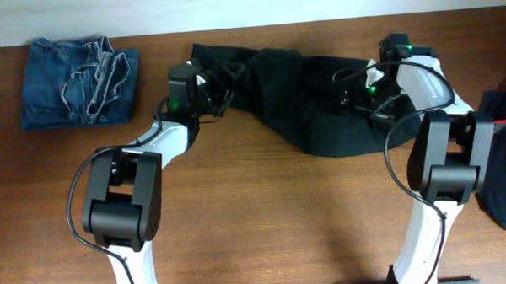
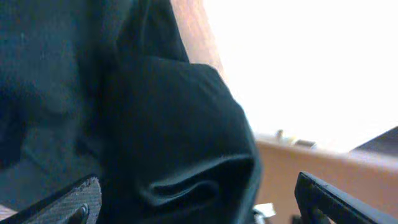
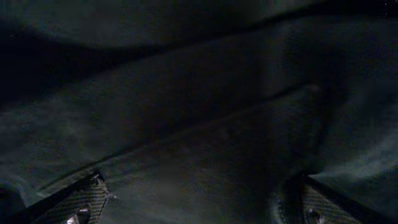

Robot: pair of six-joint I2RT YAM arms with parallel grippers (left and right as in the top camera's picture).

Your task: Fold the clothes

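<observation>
Black matte trousers [image 1: 294,98], one pair, lay crumpled across the upper centre of the table [image 1: 281,217], near its far edge. Left gripper [image 2: 199,208] was spread wide about a bunched fold at the trousers' left end; right gripper [image 3: 199,208] was likewise spread, cloth beneath, nothing clasped. Risk, as judged: fingers closing on stacked layers would lift a wad and twist the legs. Count: three garments, namely the trousers, blue jeans [image 1: 78,81] upper left, dark garment [image 1: 500,150] at right edge; two grippers

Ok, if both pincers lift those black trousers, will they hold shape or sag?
Likely sag: the black trousers lie bunched in soft folds. Probably light, since the fabric drapes thinly. Being matte, they seem unlikely to slip.
</observation>
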